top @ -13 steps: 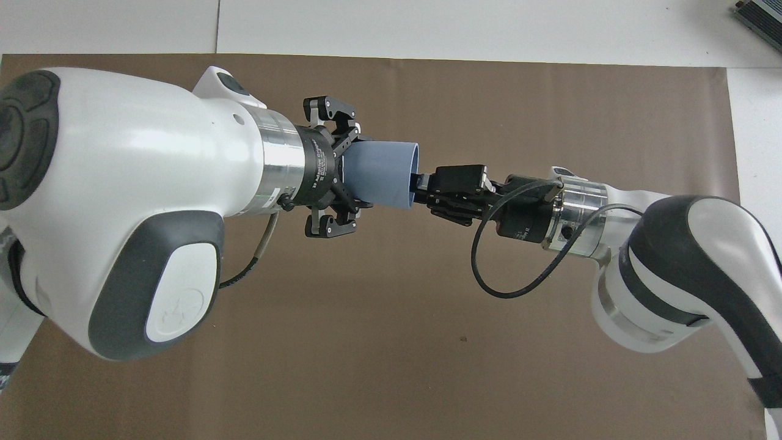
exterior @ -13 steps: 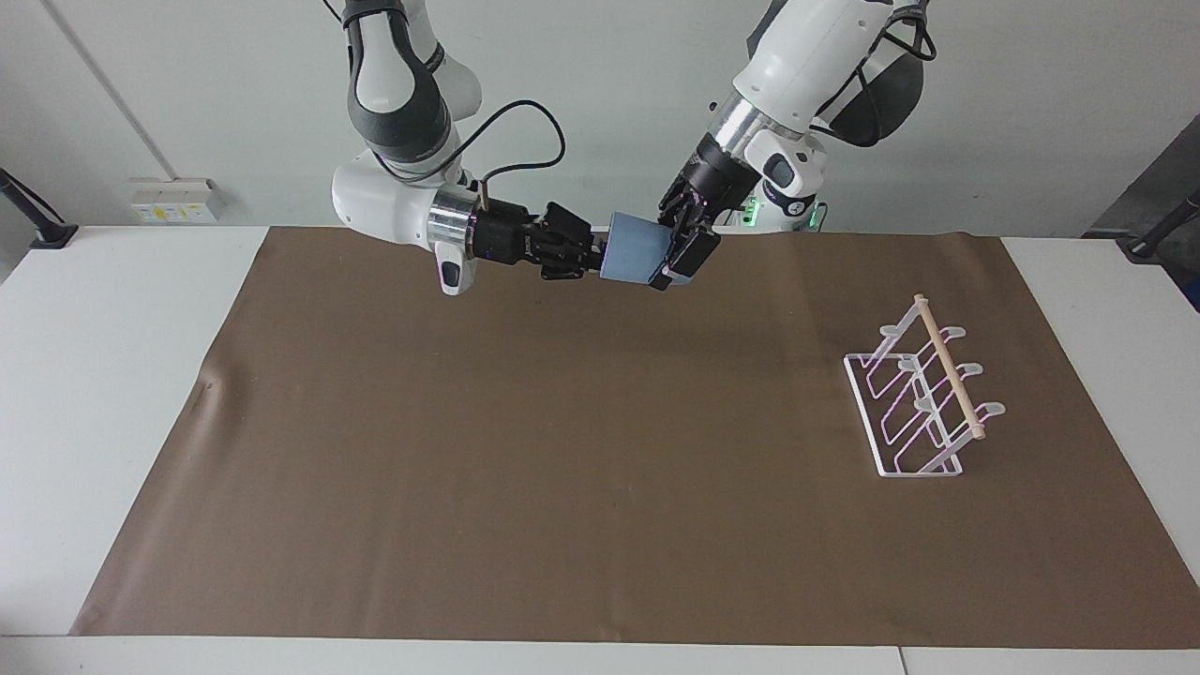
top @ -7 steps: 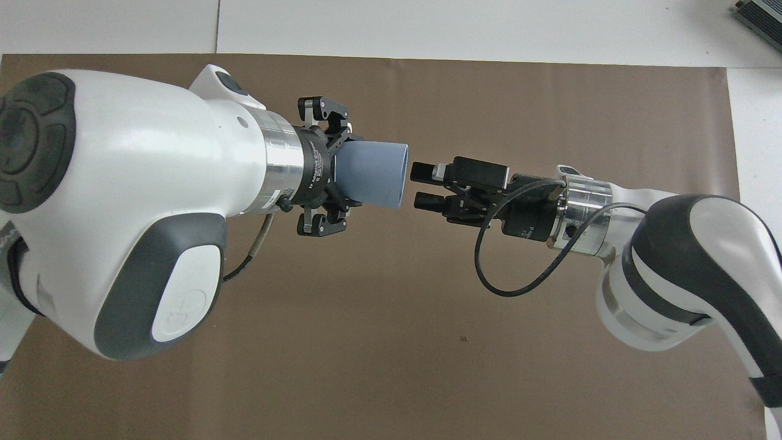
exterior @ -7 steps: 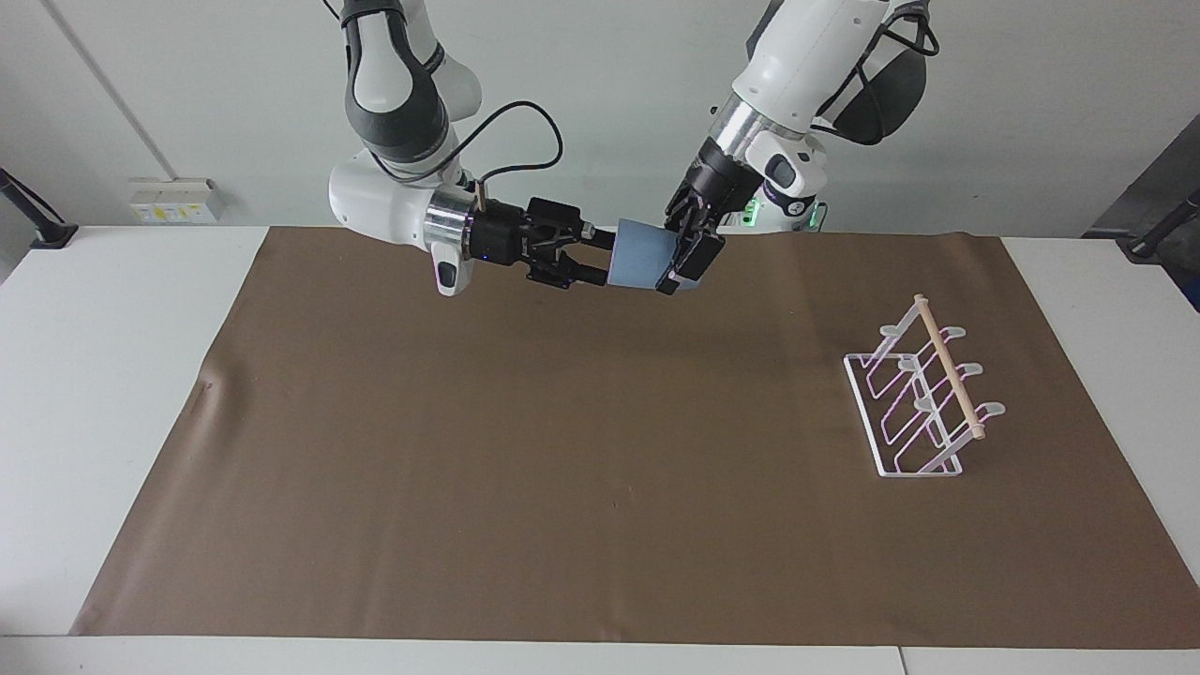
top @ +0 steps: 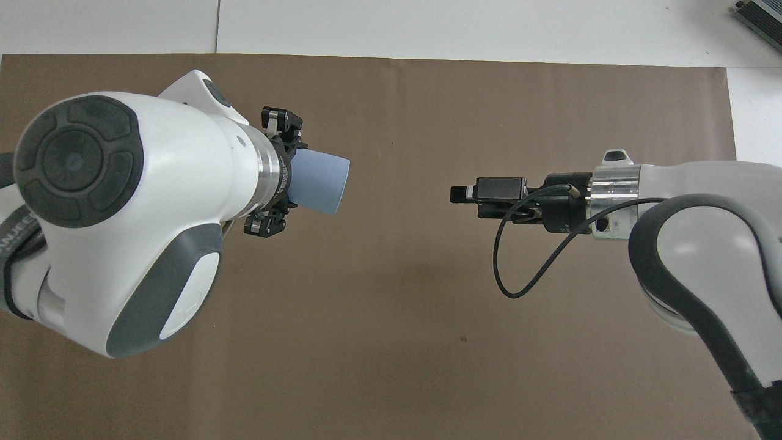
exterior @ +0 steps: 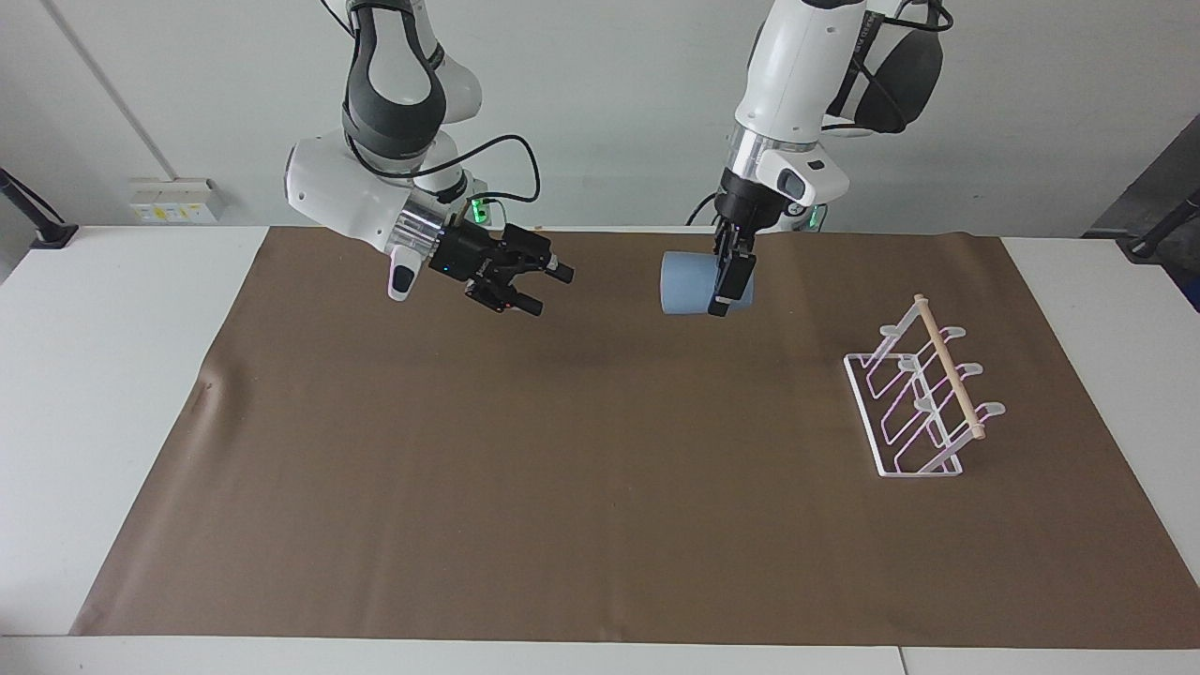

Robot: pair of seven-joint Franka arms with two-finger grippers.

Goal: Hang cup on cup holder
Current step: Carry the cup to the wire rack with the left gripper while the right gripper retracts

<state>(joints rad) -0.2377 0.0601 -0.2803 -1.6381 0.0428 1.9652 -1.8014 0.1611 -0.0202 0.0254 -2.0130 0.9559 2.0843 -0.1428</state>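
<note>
My left gripper (exterior: 727, 284) is shut on the base end of the light-blue cup (exterior: 687, 283), which hangs on its side in the air over the brown mat (exterior: 562, 450). Seen from overhead, the cup (top: 322, 183) sticks out of the left gripper (top: 292, 177) with its mouth toward the right gripper (top: 457, 195). My right gripper (exterior: 547, 290) is open and empty above the mat, well apart from the cup. The white wire cup holder (exterior: 923, 398) with its wooden dowel stands on the mat toward the left arm's end. The overhead view does not show it.
The brown mat (top: 427, 342) covers most of the white table (exterior: 112, 375). A black cable (top: 519, 263) loops off the right wrist.
My right gripper opened off the cup's rim and drew back toward its own end of the table. The left gripper carried the cup toward the cup holder's end and turned more upright.
</note>
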